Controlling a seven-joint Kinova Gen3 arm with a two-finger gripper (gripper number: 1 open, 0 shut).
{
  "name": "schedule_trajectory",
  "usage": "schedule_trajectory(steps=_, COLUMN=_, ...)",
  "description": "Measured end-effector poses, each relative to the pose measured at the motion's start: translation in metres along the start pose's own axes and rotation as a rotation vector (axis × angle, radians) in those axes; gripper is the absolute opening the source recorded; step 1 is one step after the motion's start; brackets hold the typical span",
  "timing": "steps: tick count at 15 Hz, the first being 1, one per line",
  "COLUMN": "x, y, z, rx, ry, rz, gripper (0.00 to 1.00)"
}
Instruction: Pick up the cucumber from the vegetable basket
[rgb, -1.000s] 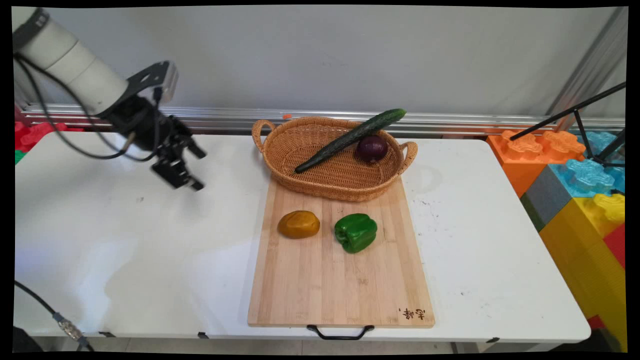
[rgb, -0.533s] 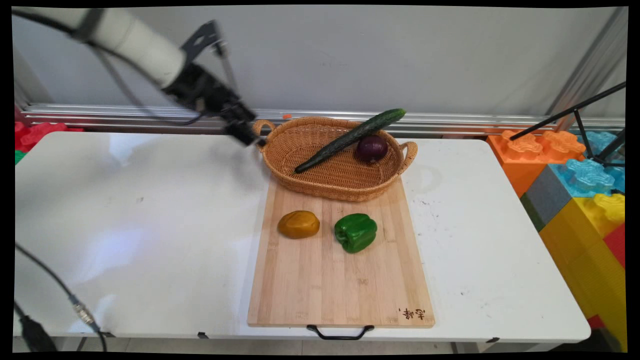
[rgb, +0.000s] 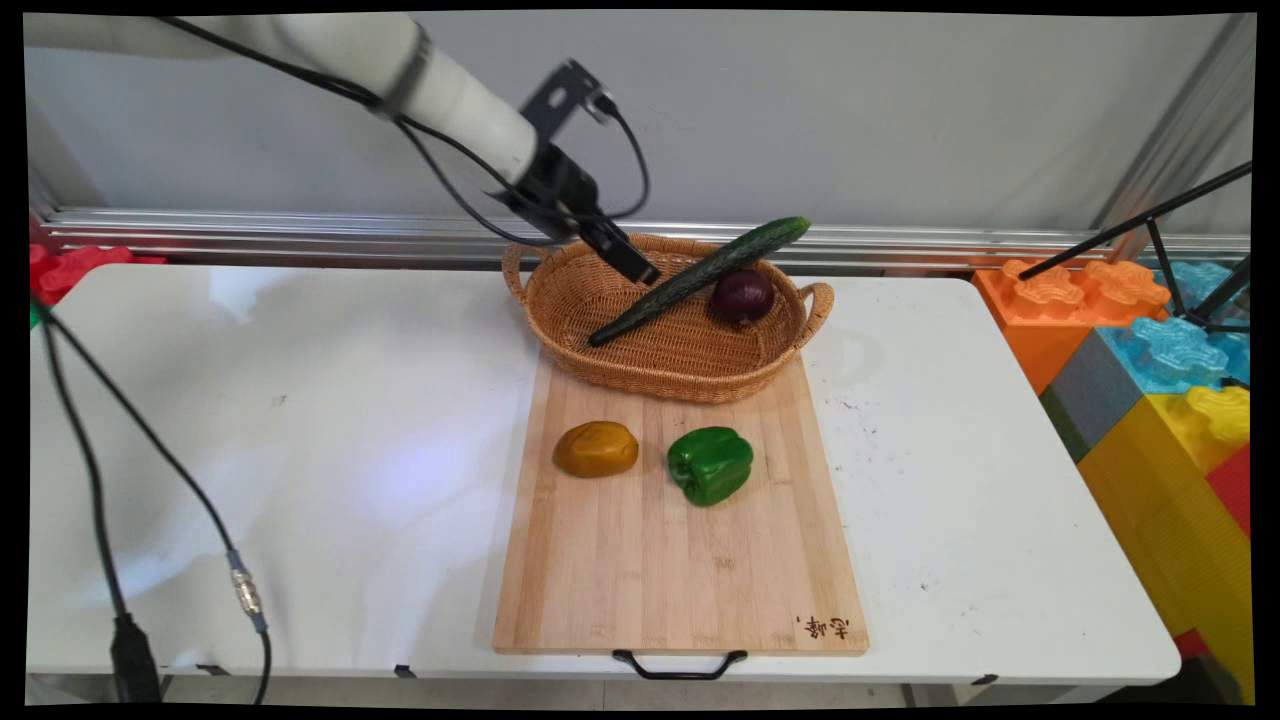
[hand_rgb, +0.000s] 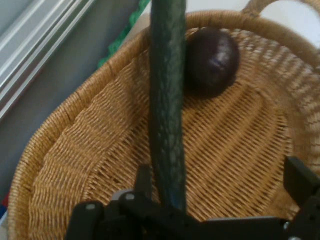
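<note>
Cutting board (rgb: 680, 540) mark: dark characters burnt into its near right corner, East Asian script, strokes too small to read.
Other text: none legible.

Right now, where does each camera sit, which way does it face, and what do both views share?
Main view: fixed above the table's near side, looking down across it to the wall; shows the arm and gripper over the basket.
Hand view: on the hand, looking along the open fingers into the basket.
Shared: basket, cucumber, onion.
</note>
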Motion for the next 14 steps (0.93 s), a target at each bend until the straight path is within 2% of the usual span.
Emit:
schedule_trajectory(steps=5, x=-0.001, y=-0.012, z=0.078, rx=0.039, ry=-0.049, rz=-0.038, gripper=1.0)
schedule_trajectory(steps=11, x=0.003, y=-0.014, z=0.129, rx=0.038, ry=-0.05, rz=-0.048, gripper=1.0)
schedule_trajectory(steps=12, x=0.005, y=-0.013, z=0.135, rx=0.037, ry=-0.046, rz=-0.047, gripper=0.0)
schedule_trajectory(steps=14, x=0.009, y=-0.011, z=0.14, rx=0.034, ry=-0.04, rz=-0.042, gripper=0.0)
